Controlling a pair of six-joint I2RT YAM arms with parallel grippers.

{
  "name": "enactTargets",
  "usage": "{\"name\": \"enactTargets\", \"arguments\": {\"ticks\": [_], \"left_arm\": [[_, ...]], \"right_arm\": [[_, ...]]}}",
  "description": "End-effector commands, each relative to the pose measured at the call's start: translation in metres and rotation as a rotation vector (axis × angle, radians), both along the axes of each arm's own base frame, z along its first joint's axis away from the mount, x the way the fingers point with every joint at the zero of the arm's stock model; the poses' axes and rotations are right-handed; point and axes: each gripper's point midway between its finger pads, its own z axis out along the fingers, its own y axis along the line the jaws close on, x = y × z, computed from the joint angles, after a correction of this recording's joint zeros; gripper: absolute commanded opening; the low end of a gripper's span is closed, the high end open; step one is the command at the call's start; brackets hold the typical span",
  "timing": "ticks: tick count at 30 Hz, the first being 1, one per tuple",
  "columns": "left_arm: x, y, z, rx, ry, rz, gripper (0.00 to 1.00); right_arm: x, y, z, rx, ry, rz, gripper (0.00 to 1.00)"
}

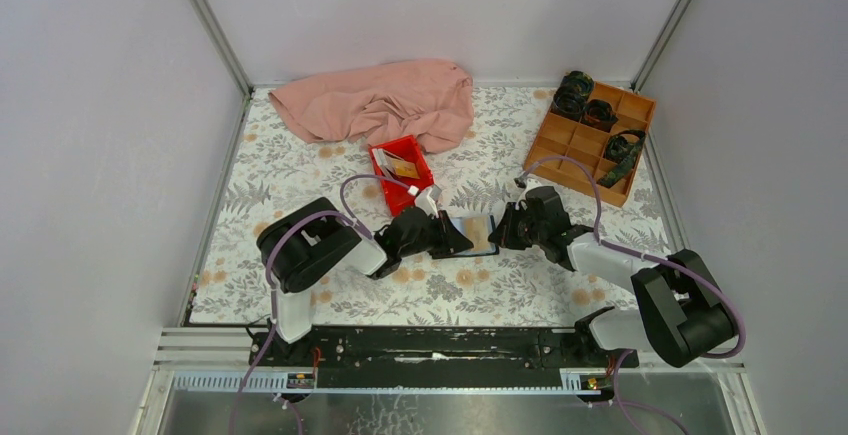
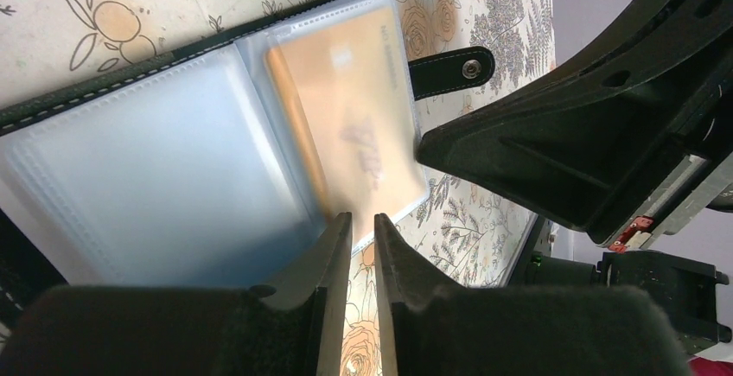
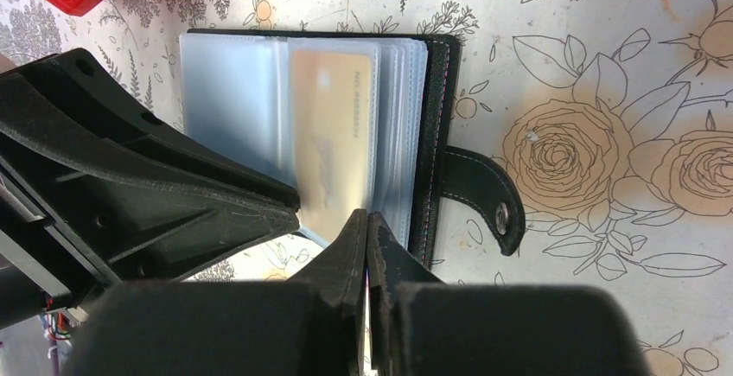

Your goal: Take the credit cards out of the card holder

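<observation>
**Card holder** (image 3: 430, 91): flat bifold case with a black stitched outside. It lies open on the floral cloth (image 1: 450, 295) between the two grippers. Inside is a stack of clear, frosted plastic sleeves (image 2: 156, 160) with ribbed seams.

**Strap** (image 3: 484, 194): rounded black tab with a metal snap, sticking out of the holder's outer edge.

**Card** (image 3: 333, 125): thin orange-gold rectangle with rounded corners and faint print. It sits inside the top sleeve of the holder's strap-side half, blurred by the plastic.

**Left gripper** (image 2: 361, 220): matte black, wedge-shaped fingers. They are narrowly apart with cloth showing through the gap, and the tips are at the near edge of the card's sleeve. Nothing can be seen held between them.

**Right gripper** (image 3: 367, 216): black fingers pressed fully together, tips at the holder's near edge just beside the card's corner. Whether a sleeve is pinched between them cannot be told.

**Red tray** (image 1: 378, 160): glossy plastic rectangle just beyond the holder, with a tan, flat piece in it.

**Pink cloth** (image 1: 380, 105): soft and crumpled, lying beyond the holder behind the tray.

**Wooden box** (image 1: 575, 145): divided into square compartments, well apart from the holder on its strap side. Dark coiled items sit in some cells.
</observation>
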Motion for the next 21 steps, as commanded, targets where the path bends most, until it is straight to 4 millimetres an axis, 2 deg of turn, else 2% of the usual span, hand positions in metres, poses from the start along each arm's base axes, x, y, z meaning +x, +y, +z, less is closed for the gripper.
{"name": "enactTargets", "arguments": {"ticks": [1,10,17,21], "left_arm": [[0.002,-0.001,-0.003,-0.007,-0.013,-0.004,0.23],[0.000,-0.001,0.001,-0.030,-0.017,-0.011,0.23],[-0.002,0.001,0.010,-0.044,-0.028,-0.010,0.35],[-0.003,0.002,0.012,-0.046,-0.034,-0.010,0.37]], "right_arm": [[0.005,0.013,0.022,0.065,-0.053,0.044,0.00],[0.003,0.014,0.039,0.088,-0.081,0.051,0.00],[0.002,0.016,0.044,0.103,-0.086,0.059,0.00],[0.001,0.017,0.046,0.108,-0.086,0.065,0.00]]}}
